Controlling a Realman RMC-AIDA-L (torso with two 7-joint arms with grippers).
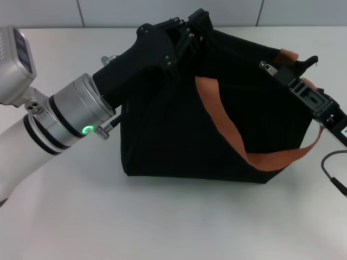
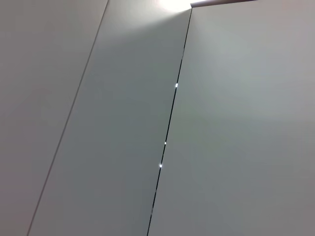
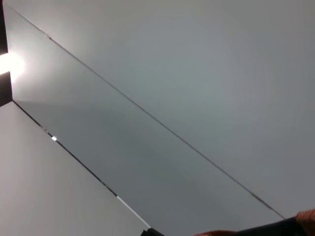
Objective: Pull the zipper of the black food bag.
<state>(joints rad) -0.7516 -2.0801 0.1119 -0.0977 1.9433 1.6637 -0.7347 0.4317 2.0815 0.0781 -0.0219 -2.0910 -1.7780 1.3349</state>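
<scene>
The black food bag (image 1: 179, 130) stands on the white table in the middle of the head view, with an orange-brown strap (image 1: 219, 116) hanging across its front. My left gripper (image 1: 190, 30) reaches in from the left and grips the bag's top edge at the far left corner, black against black. My right gripper (image 1: 283, 67) comes in from the right at the bag's top right corner, beside a loop of strap (image 1: 287, 54). A small silver piece, apparently the zipper (image 1: 266, 66), shows right at its tip. Both wrist views show pale wall panels, the right one also a bit of the strap and the black bag at its lower right corner.
The white table (image 1: 162, 222) spreads in front of and to the left of the bag. A black cable (image 1: 332, 170) hangs by my right arm at the right edge. A tiled wall (image 1: 108, 11) runs behind the table.
</scene>
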